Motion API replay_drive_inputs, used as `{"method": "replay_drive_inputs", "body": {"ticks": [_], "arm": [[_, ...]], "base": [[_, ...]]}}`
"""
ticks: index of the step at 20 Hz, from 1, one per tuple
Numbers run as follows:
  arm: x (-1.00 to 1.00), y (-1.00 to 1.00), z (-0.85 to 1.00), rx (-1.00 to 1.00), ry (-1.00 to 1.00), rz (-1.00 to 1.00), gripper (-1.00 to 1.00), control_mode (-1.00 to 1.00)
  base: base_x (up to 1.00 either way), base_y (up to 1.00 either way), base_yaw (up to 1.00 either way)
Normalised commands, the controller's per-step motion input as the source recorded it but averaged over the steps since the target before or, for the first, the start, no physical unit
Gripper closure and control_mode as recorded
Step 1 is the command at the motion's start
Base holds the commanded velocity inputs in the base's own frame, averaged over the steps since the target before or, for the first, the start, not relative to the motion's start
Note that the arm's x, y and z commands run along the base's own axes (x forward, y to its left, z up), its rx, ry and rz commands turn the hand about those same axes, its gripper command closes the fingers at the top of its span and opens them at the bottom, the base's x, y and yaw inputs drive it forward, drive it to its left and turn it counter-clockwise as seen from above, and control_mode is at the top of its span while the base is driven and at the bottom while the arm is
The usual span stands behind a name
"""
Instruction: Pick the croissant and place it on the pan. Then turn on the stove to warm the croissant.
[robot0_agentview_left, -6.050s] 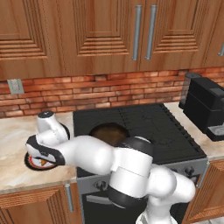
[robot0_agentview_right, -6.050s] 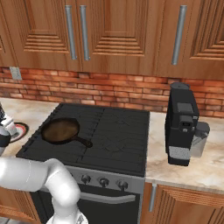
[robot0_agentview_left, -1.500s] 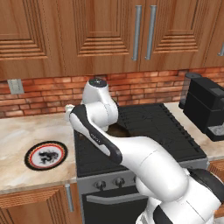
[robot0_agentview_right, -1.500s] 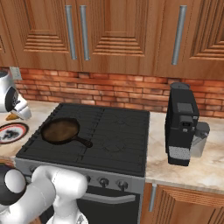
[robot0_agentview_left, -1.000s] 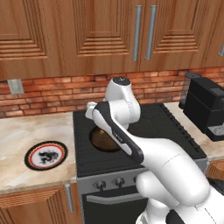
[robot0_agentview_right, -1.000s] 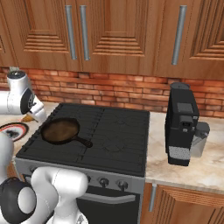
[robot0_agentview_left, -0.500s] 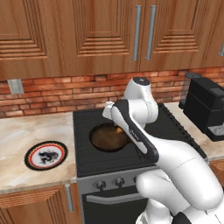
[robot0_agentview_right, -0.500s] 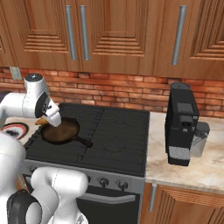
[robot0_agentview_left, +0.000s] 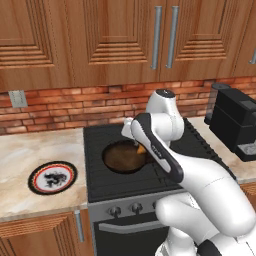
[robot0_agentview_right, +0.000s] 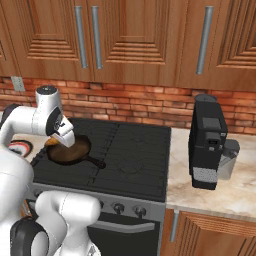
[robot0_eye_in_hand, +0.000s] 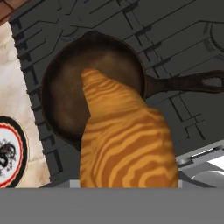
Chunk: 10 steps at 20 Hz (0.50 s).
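Note:
The croissant (robot0_eye_in_hand: 124, 144), golden-orange and striped, is held in my gripper and hides the fingertips in the hand view. It hangs a little above the pan (robot0_eye_in_hand: 65, 100), a round dark-brown skillet whose long handle (robot0_eye_in_hand: 188, 83) points right there. From the left base view the croissant (robot0_agentview_left: 141, 149) shows as a small orange piece over the right part of the pan (robot0_agentview_left: 120, 157). My gripper (robot0_agentview_right: 59, 143) is shut on it above the pan (robot0_agentview_right: 72, 152). The pan rests on the front left burner of the black stove (robot0_agentview_right: 135, 160).
A round plate (robot0_agentview_left: 52, 177) with a black-red rim lies on the counter left of the stove. The stove's knobs (robot0_agentview_left: 125, 209) line its front panel. A black coffee machine (robot0_agentview_right: 207, 140) stands on the right counter. Brick wall and wooden cabinets are behind.
The arm has swung to the right, carrying the croissant from the plate to over the pan. The pan and plate have not moved.

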Motion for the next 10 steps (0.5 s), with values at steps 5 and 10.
{"method": "replay_drive_inputs", "body": {"ticks": [5,10], "arm": [[0.07,0.00,-0.24,0.00,0.00,0.00,1.00,-1.00],[0.15,0.00,-0.17,0.00,0.00,0.00,1.00,-1.00]], "base": [[0.00,0.00,0.00],[0.00,0.00,0.00]]}}
